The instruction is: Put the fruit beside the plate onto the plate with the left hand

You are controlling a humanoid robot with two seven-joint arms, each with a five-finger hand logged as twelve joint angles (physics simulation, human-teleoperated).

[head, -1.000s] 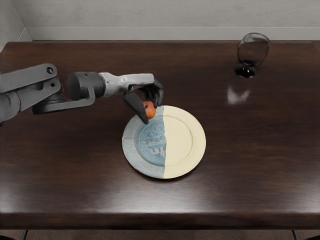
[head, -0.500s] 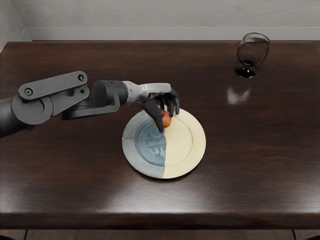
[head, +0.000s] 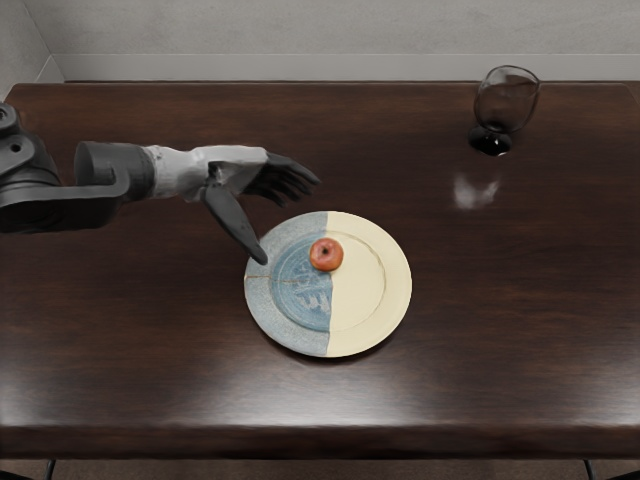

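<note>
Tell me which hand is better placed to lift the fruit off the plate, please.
Left. The left hand is open just beyond the upper-left rim of the plate, close to the fruit, and its arm comes in from that side. The right arm is not in the picture at all.

Single head view: mounted high at the near long edge of the table, pitched down at a slant, facing the back wall. Mid range; table spans full frame width, near edge at bottom. Plate about centre, wine glass far right.
</note>
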